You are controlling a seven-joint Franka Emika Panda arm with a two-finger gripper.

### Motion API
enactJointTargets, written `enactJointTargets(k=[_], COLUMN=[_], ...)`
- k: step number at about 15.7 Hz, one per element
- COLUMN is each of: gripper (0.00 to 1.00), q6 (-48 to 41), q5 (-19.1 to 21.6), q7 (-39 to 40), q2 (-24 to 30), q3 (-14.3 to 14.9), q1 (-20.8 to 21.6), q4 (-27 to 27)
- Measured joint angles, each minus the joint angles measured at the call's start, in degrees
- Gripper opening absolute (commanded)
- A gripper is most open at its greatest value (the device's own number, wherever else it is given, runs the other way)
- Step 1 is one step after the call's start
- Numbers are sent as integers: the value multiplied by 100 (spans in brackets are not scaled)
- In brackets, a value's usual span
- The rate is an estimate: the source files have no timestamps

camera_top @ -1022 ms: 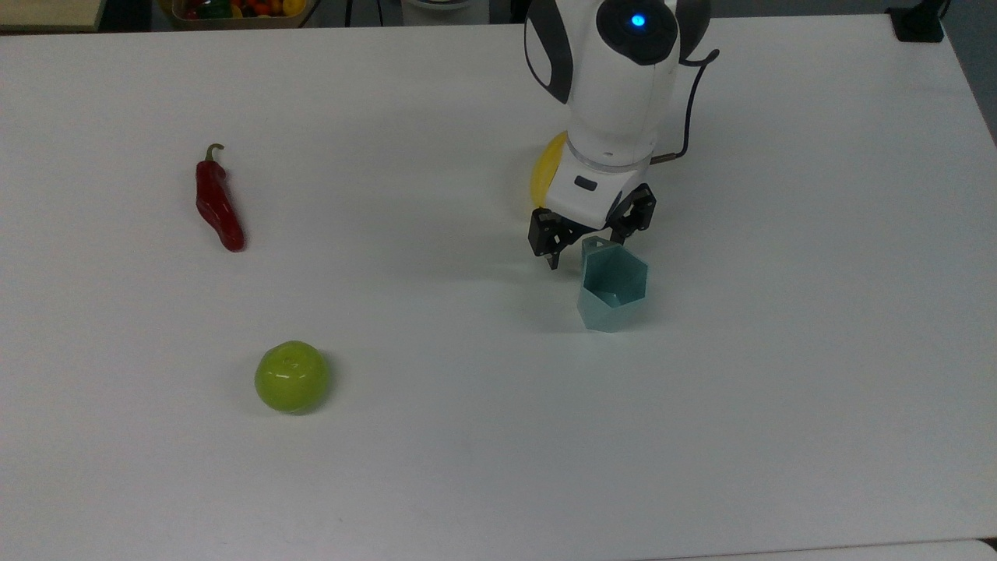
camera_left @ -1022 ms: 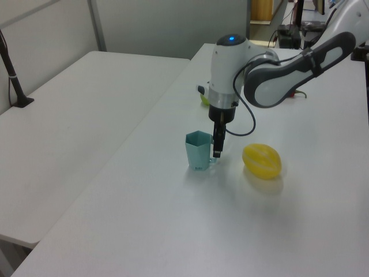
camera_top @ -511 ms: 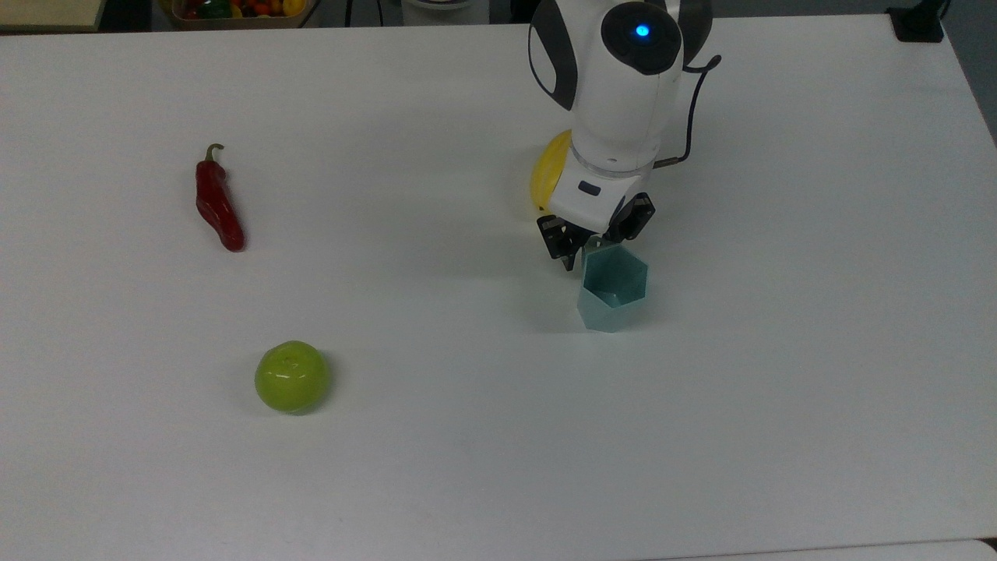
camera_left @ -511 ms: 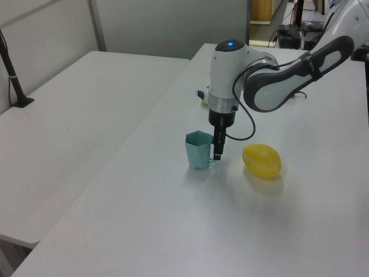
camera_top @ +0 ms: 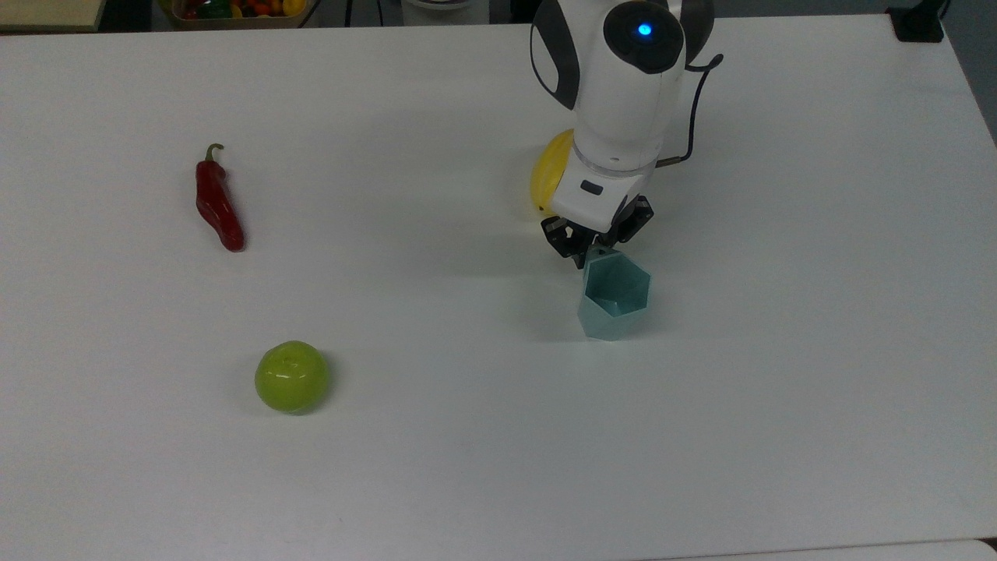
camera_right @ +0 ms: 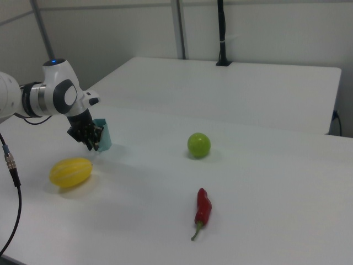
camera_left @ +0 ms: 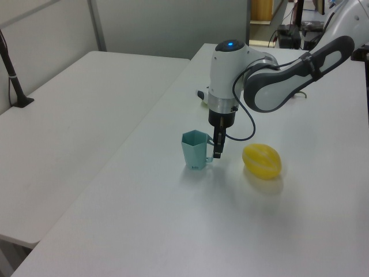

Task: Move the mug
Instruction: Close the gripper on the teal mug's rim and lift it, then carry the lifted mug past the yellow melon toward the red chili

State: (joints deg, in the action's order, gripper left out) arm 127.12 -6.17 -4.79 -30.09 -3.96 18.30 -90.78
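Now, from the top view, the hand [camera_top: 598,238] is pinched shut on the mug's handle so the mug [camera_top: 614,294] can be moved. From the left view, the mug [camera_left: 195,150] sits on the bench [camera_left: 173,219] beside a yellow melon [camera_left: 262,161]. From the right view, a green apple [camera_right: 198,144] lies well apart.

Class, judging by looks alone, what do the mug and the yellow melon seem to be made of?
The mug: probably matte plastic, with flat, sharp-edged facets and even pale teal colour. The yellow melon: likely glossy plastic imitation fruit, smooth and ribbed with soft highlights; real fruit cannot be ruled out.
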Motion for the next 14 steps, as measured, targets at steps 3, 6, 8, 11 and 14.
enactJointTargets(k=[3, 6, 8, 11, 14], gripper=[0, 0, 0, 0, 0], q6=[0, 0, 0, -1, -94], q5=[-1, -1, -1, -1, 0], q7=[0, 0, -3, -22, -28], q2=[0, 1, 19, 180, 488], q3=[-3, -4, -10, -11, -26], q1=[0, 0, -2, -36, -131], q4=[0, 2, 17, 27, 34])
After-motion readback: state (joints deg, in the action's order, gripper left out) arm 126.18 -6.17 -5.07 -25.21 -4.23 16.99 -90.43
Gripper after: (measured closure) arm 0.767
